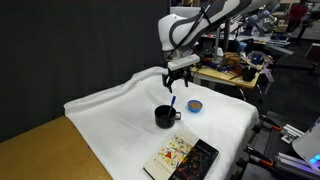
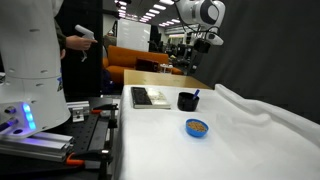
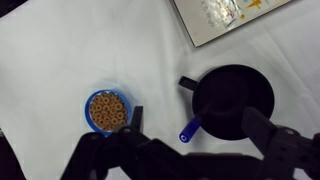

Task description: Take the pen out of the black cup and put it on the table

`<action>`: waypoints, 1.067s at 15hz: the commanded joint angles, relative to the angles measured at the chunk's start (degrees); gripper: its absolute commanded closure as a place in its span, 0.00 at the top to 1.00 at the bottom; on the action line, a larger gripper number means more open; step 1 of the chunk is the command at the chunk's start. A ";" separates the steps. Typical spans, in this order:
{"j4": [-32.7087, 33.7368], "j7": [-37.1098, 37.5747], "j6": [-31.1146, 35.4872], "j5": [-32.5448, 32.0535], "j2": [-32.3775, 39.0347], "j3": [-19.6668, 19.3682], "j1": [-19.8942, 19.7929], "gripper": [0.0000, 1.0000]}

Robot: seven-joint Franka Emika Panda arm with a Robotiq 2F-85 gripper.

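The black cup (image 1: 165,117) stands on the white-clothed table (image 1: 110,112), its handle to one side. The blue pen (image 1: 171,104) leans in it, its top end over the rim. Both exterior views show the cup (image 2: 187,101) and pen (image 2: 195,94). My gripper (image 1: 178,78) hangs open and empty well above the cup, also seen high up in an exterior view (image 2: 202,42). In the wrist view the cup (image 3: 235,100) and pen (image 3: 191,130) lie below, between the open fingers (image 3: 198,125).
A small round blue bowl with orange contents (image 1: 195,104) (image 3: 107,110) (image 2: 197,127) lies next to the cup. A colourful black-edged book (image 1: 180,158) (image 2: 152,97) (image 3: 225,18) lies near the table edge. Tan wood (image 1: 40,150) shows at one end.
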 commanded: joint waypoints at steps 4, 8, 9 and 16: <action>2.21 0.20 -0.76 0.82 2.16 -1.49 0.93 1.00; 5.42 0.00 -1.66 0.99 6.38 -2.33 0.97 1.00; 6.50 -0.02 -2.03 1.02 7.50 -2.50 1.10 1.00; 13.52 0.19 -3.85 1.17 13.28 -3.09 2.40 1.00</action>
